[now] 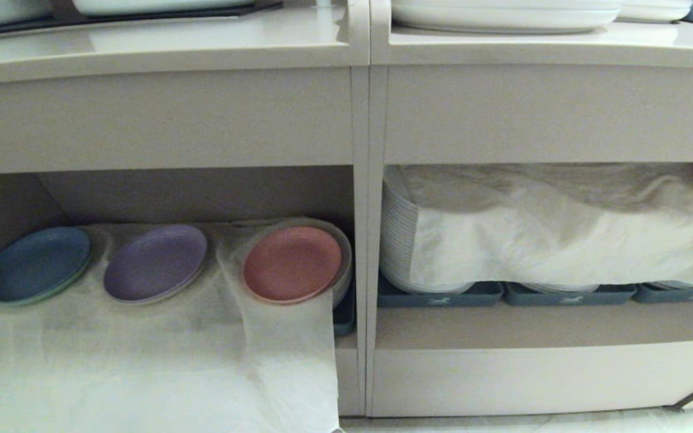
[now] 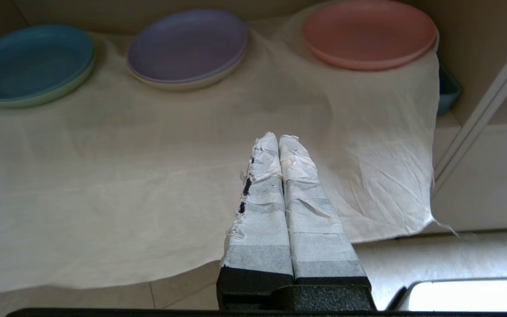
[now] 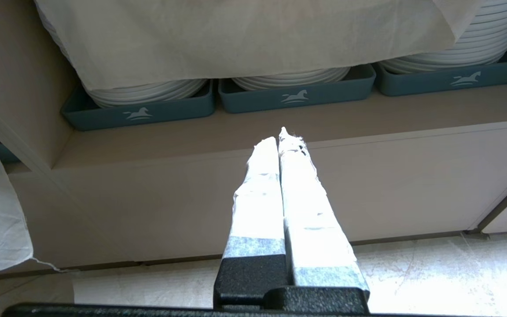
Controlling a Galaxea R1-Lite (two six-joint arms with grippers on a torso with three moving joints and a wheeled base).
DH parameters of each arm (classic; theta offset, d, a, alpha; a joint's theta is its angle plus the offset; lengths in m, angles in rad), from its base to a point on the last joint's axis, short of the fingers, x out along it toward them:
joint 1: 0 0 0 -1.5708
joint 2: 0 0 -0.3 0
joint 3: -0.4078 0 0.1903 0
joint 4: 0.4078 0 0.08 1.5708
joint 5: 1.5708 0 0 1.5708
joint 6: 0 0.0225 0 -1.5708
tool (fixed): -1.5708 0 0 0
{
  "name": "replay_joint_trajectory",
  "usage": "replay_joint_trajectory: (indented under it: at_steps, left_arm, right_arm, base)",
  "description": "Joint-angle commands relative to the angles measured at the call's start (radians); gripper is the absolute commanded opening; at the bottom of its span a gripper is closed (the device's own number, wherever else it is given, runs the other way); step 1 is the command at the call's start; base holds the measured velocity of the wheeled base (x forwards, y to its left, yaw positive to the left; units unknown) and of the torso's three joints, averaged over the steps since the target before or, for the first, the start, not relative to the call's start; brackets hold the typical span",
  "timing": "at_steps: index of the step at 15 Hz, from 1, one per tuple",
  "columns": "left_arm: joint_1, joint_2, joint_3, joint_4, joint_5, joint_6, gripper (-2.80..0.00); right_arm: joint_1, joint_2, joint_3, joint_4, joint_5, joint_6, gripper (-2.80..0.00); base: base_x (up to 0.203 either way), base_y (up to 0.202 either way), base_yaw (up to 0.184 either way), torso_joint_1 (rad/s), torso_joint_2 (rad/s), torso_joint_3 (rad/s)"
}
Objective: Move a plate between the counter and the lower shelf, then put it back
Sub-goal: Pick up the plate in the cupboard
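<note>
- Right now my left gripper [image 2: 278, 140] hangs low in front of the lower shelf [image 1: 202, 192], its taped fingers pressed flat together and holding nothing.
- My right gripper [image 3: 280, 140] is likewise clenched on nothing, hanging before the wider cubby [image 1: 551, 319] on the other side of the upright divider [image 1: 361, 240].
- Neither of my arms shows in the head view; each gripper shows only in its own wrist view.
- The plate [image 1: 292, 263], pink and round, sits in the lower shelf at the end nearest the divider, on top of a small stack of pale plates, tilted toward the front.
- A purple plate [image 1: 155, 263] sits to its left, and a blue plate [image 1: 36, 263] beyond that, at the far left of the shelf; the three stand apart from one another in a row.
- A white cloth [image 1: 142, 361] lies under all three and spills forward over the shelf's edge, hanging down toward the floor.
- A corner of a dark grey-blue tray [image 1: 344, 319] peeks out beside the cloth, below the pink plate.
- The plate is well apart from my left gripper, which points toward the cloth below the row, between the purple plate and the pink one.
- In the wider cubby, tall white plate stacks [image 1: 397, 240] stand in grey-blue trays [image 1: 569, 294] under a second cloth [image 1: 563, 228].
- The counter [image 1: 154, 48] runs above both cubbies, with large white plates [image 1: 503, 15] resting on it.
</note>
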Motion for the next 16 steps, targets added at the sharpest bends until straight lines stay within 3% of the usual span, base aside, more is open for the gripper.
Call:
replay_joint_trajectory:
  at_steps: [1,4,9,13,16]
  left_arm:
    - [0.0,0.013,-0.046,0.084,-0.007,0.001,-2.8]
    - [0.0,0.051,-0.104,0.218,-0.017,-0.003,-2.8]
    - [-0.001,0.261,-0.144,0.221,-0.037,-0.048,-2.8]
    - [0.0,0.393,-0.111,0.091,-0.099,-0.133,-2.8]
    - [0.0,0.505,-0.093,-0.034,-0.106,-0.229,-2.8]
  right_arm:
    - [0.0,0.0,0.0,0.0,0.0,0.0,-2.8]
    - [0.0,0.0,0.0,0.0,0.0,0.0,-2.8]
    - [0.0,0.0,0.0,0.0,0.0,0.0,-2.8]
    - [0.0,0.0,0.0,0.0,0.0,0.0,-2.8]
    - [0.0,0.0,0.0,0.0,0.0,0.0,-2.8]
  base:
    - [0.0,0.0,0.0,0.0,0.0,0.0]
    - [0.0,0.0,0.0,0.0,0.0,0.0]
    - [0.0,0.0,0.0,0.0,0.0,0.0]
    - [0.0,0.0,0.0,0.0,0.0,0.0]
    - [0.0,0.0,0.0,0.0,0.0,0.0]
